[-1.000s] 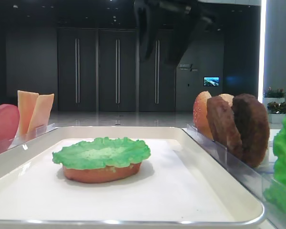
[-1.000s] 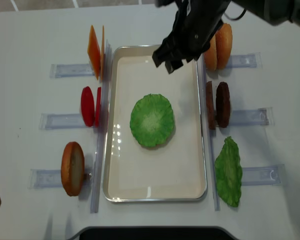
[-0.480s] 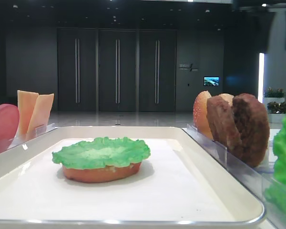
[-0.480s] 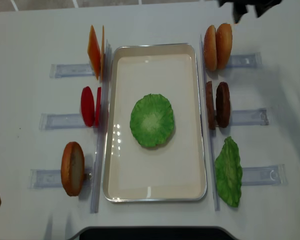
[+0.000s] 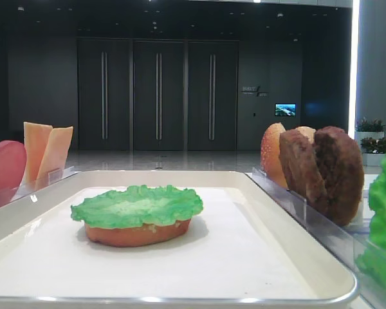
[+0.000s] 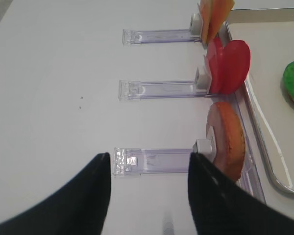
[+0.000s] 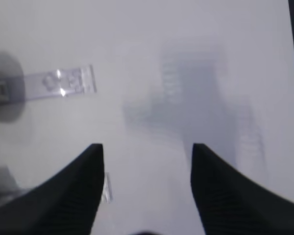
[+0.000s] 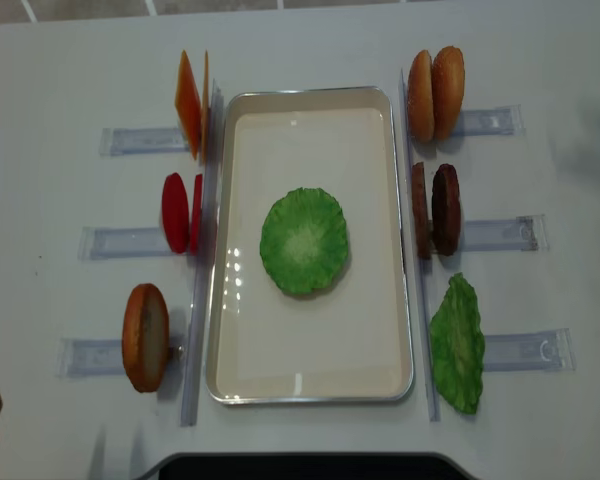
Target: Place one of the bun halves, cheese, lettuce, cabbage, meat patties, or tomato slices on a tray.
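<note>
Now the tray (image 8: 310,380) sits mid-counter (image 8: 60,60), and on its white lining a lettuce (image 8: 304,241) piece lies flat on a bun half (image 5: 136,233). Left of the tray, clear holders (image 8: 140,140) carry upright cheese (image 8: 190,103) slices, tomato slices (image 8: 180,212) and another bun half (image 8: 145,337). Right of it stand two more bun halves (image 8: 435,93), the meat patties (image 8: 436,209) and a second lettuce leaf (image 8: 458,343).

The right tool (image 7: 147,161) hangs above bare counter near a holder's end, its jaws apart and empty. The left tool (image 6: 148,169) hovers short of the holder beside the near bun half, jaws likewise apart, gripping nothing.
</note>
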{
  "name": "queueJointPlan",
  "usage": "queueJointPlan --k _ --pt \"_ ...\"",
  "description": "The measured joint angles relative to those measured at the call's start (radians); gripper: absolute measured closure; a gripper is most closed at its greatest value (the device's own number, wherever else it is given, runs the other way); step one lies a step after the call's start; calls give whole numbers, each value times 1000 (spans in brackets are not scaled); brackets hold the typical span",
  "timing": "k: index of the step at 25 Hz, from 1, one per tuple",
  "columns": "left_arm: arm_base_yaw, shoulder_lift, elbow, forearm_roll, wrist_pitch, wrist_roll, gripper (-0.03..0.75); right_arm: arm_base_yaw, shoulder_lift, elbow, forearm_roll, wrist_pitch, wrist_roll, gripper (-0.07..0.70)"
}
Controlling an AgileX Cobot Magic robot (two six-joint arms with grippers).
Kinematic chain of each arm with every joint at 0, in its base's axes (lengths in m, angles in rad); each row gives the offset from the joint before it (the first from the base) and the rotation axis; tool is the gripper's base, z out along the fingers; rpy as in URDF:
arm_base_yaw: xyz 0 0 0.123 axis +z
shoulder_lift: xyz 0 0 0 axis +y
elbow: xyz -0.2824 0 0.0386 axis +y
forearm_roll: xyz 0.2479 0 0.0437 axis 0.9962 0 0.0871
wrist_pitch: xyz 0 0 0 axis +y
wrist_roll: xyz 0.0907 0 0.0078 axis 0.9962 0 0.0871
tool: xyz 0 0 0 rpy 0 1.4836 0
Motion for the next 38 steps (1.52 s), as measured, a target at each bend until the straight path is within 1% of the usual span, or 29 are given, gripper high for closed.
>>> queueJointPlan --k 2,4,5,8,11,13,16,18,21,25,33,38 --pt "0 0 0 0 0 0 325 0 -109 134 -25 0 -1 251" --pt "0 0 0 0 0 0 325 0 -230 302 -54 1 -1 251" --pt "0 0 0 0 0 0 325 0 -299 385 -62 3 -1 251" --pt "0 0 0 0 0 0 325 0 -489 586 -63 10 -1 251" --pt "0 0 0 0 0 0 325 0 -651 731 -46 14 -1 253" --pt "0 0 0 0 0 0 325 0 -746 809 -31 12 -1 254" --pt "0 0 0 0 0 0 325 0 -930 922 8 -13 -1 254" --pt "0 0 0 0 0 0 325 0 -1015 992 14 -27 -7 254" --pt "0 0 0 0 0 0 325 0 -1137 1037 56 -59 -58 255" --pt "0 0 0 0 0 0 325 0 -1277 1037 114 -72 -123 260" --pt "0 0 0 0 0 0 325 0 -1536 1042 125 -76 -138 261" --pt "0 0 0 0 0 0 325 0 -1660 1045 126 -77 -139 261"
